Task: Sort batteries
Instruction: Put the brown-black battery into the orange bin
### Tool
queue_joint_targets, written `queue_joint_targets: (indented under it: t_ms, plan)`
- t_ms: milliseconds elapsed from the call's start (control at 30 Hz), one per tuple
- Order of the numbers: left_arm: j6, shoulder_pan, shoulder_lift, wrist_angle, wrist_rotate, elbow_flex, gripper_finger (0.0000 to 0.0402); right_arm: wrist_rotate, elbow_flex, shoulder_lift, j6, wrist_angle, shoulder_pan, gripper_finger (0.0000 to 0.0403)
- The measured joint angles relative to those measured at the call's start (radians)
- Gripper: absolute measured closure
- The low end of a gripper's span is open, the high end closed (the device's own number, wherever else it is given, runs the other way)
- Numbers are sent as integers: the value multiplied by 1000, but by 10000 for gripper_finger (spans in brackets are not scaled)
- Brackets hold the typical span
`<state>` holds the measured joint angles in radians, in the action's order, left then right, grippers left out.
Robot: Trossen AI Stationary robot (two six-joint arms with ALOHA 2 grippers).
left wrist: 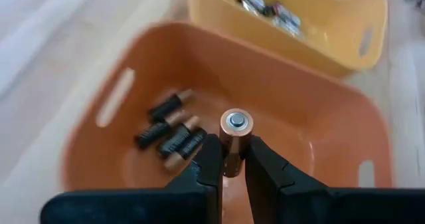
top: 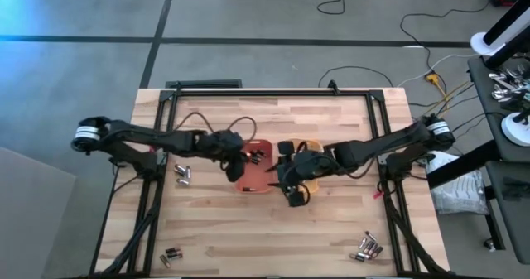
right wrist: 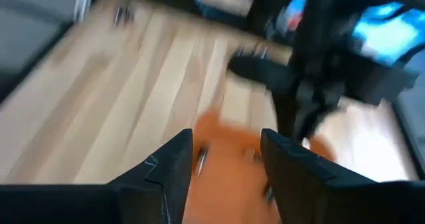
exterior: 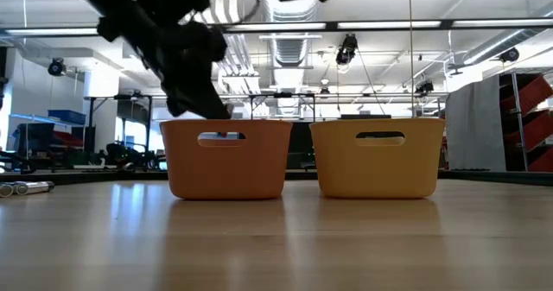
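Your left gripper (left wrist: 229, 159) is pinching 1 coppery battery (left wrist: 235, 132) upright above the orange tray (left wrist: 319, 127); the right gripper (right wrist: 226, 159) is gaping empty nearby.

One tray (left wrist: 319, 117) is orange, the other tray (left wrist: 345, 31) yellow. The batteries (left wrist: 169, 132) in the orange one are black with copper ends, and the cell (left wrist: 236, 134) pinched in the dark left gripper (left wrist: 229, 159) is coppery with a silver tip. Table (top: 331, 229) is pale striped wood.
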<state>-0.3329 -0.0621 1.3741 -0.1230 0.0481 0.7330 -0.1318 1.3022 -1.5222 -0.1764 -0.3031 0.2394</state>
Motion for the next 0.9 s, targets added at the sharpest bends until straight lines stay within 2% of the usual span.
queue_joint_targets:
  t_ms: [167, 333, 533, 667, 900]
  plan:
    - [1, 0, 132, -13, -109, 59, 381, 3, 0, 6, 75, -135, 62, 244]
    - [27, -1, 260, -120, -111, 139, 366, 0, 0, 4, 118, -179, 109, 244]
    - [88, -2, 356, -220, -90, 225, 357, 2, 0, 3, 170, -218, 137, 222]
    - [40, -1, 362, -269, -38, 251, 350, 0, 0, 9, 219, -251, 136, 204]
    - [56, 22, 268, -225, -43, 255, 303, 0, 13, 31, 231, -261, 138, 191]
